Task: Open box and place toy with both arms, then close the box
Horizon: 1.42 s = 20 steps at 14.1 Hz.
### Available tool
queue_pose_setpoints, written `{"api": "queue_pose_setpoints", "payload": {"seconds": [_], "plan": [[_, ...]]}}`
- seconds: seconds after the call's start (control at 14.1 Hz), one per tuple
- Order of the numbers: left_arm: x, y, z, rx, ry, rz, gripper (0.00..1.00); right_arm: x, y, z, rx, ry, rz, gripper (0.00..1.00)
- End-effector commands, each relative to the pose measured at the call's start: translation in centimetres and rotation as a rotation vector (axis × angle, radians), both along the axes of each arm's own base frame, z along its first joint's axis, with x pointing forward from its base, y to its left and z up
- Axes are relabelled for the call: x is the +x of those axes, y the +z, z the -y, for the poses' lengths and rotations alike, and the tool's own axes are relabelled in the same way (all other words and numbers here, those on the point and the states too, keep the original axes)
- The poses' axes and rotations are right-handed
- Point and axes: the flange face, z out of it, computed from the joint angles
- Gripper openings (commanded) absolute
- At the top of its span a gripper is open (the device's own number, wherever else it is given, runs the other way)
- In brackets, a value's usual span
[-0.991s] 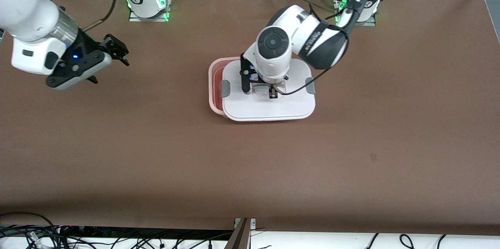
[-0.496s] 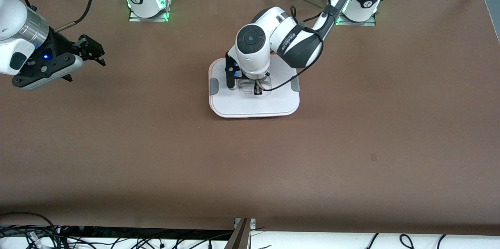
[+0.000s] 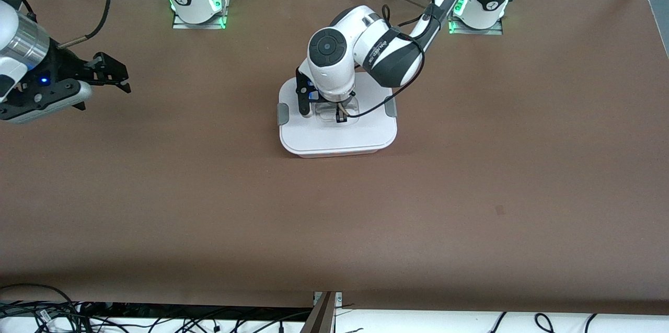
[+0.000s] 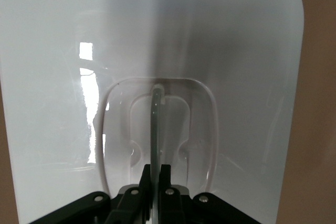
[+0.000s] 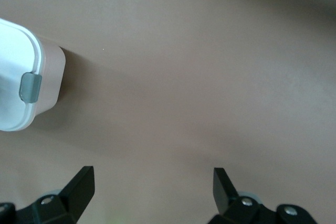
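Note:
The white lid with grey side clips sits squarely on the box at the table's middle, hiding the pink tub in the front view. My left gripper is shut on the lid's clear handle, with its fingers pinching the thin handle bar. My right gripper hangs open and empty over bare table toward the right arm's end. The right wrist view shows its open jaws and, farther off, the box's pink wall with one clip. The toy is not in view.
The brown table is bare around the box. Both arm bases stand at the table's edge farthest from the front camera. Cables lie below the table's near edge.
My left gripper carried the lid toward the right arm's end and down, from offset over the open tub to squarely on it. My right gripper moved away toward its end of the table.

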Motion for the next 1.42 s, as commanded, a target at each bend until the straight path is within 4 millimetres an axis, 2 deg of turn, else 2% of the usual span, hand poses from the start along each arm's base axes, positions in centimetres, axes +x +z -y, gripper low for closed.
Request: {"api": "queue_pose_setpoints", "payload": {"seconds": [0.0, 0.28, 0.35, 0.57, 0.99, 1.06, 1.13, 1.2, 1.35], "plan": [[-0.8, -0.2, 0.6, 0.019, 0.032, 0.003, 0.00, -2.2, 0.6, 1.2, 0.040, -0.103, -0.013, 1.00], [-1.1, -0.7, 0.8, 0.027, 0.027, 0.002, 0.00, -6.3, 0.9, 1.6, 0.031, -0.198, 0.000, 1.00], [-1.1, -0.9, 0.9, 0.034, 0.022, 0.009, 0.00, -6.6, 0.8, 1.7, 0.025, -0.203, -0.001, 1.00], [-0.8, -2.5, 0.7, 0.057, 0.016, 0.012, 0.00, -5.3, 1.0, 1.6, 0.007, -0.202, 0.019, 1.00], [-0.6, -2.7, 0.6, 0.059, 0.017, 0.011, 0.00, -4.4, 1.8, 1.5, -0.015, -0.194, 0.045, 1.00], [-0.4, -2.3, 0.5, 0.057, 0.022, 0.016, 0.16, -4.1, 1.6, 1.5, -0.016, -0.191, 0.042, 1.00], [-0.1, -1.5, 0.4, 0.052, 0.027, 0.021, 0.99, -3.9, 2.0, 1.6, -0.013, -0.199, 0.049, 1.00], [0.1, -0.6, 0.1, 0.047, 0.035, 0.023, 1.00, -3.7, 1.9, 2.1, -0.011, -0.208, 0.049, 1.00], [1.3, 2.3, -0.7, 0.039, 0.058, 0.023, 1.00, -3.6, 1.9, 2.7, -0.011, -0.222, 0.049, 1.00]]}}
